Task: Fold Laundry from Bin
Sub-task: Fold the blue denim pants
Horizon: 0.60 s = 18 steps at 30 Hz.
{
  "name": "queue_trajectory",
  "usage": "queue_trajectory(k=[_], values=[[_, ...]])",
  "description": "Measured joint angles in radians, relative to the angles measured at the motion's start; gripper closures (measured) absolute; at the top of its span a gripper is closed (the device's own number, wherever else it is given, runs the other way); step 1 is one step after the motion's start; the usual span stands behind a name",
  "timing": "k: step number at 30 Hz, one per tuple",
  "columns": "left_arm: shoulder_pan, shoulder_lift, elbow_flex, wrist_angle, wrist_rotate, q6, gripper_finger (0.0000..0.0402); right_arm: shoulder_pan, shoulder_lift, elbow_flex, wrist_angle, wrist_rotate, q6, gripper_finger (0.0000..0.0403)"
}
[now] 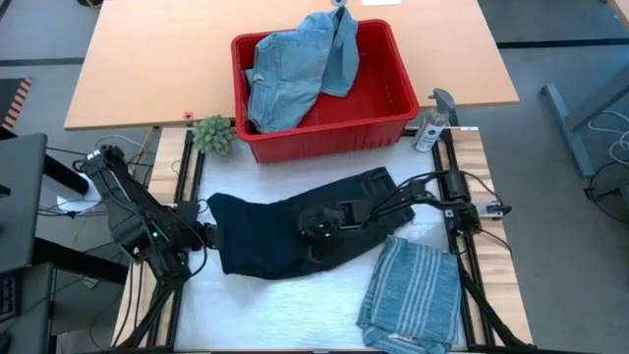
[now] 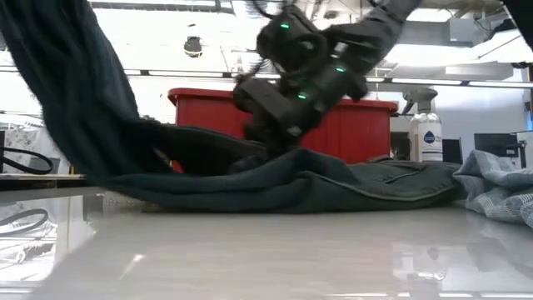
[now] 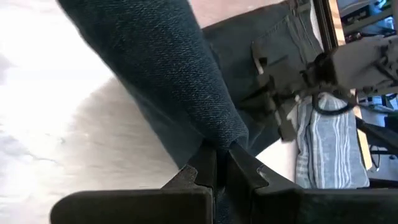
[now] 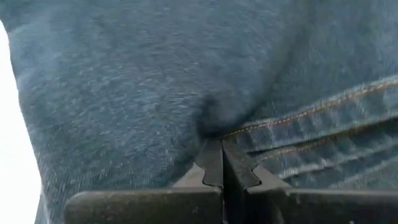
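Dark navy trousers (image 1: 285,231) lie across the middle of the table. Their left end (image 2: 67,92) is raised off the table, and my left gripper (image 1: 208,236) is shut on it. My right gripper (image 1: 314,241) is shut on the trousers' middle, low over the table. At the back, the red bin (image 1: 324,138) holds light blue denim pieces (image 1: 290,74), one draped over the far rim. A folded blue-grey striped towel (image 1: 413,290) lies flat at the near right. My left gripper pinches a gathered fold of the trousers' left end (image 3: 217,140) between its two fingers, slanting down from the table's left. From there the cloth hangs down to the table, where the remainder lies. My right gripper's shut fingertips meet the trousers at a stitched seam (image 4: 249,130), slanting down from the table's right. The cloth puckers at the tips. This part lies on the table.
A spray bottle (image 1: 432,123) stands right of the bin. A small green plant (image 1: 213,135) sits at the bin's left corner. Bare white table (image 1: 285,310) lies near the front edge, between the trousers and the towel.
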Motion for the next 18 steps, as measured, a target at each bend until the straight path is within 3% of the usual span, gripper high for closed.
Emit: queue_trajectory(k=[8,18], values=[[0.009,-0.063,0.0,0.005,-0.018,0.016,0.0401,-0.007,0.098,0.308,-0.32,-0.004,-0.184,0.0387],[0.013,-0.177,0.093,-0.091,-0.049,0.109,0.0401,-0.098,-0.017,0.357,-0.451,0.057,-0.31,0.0387]])
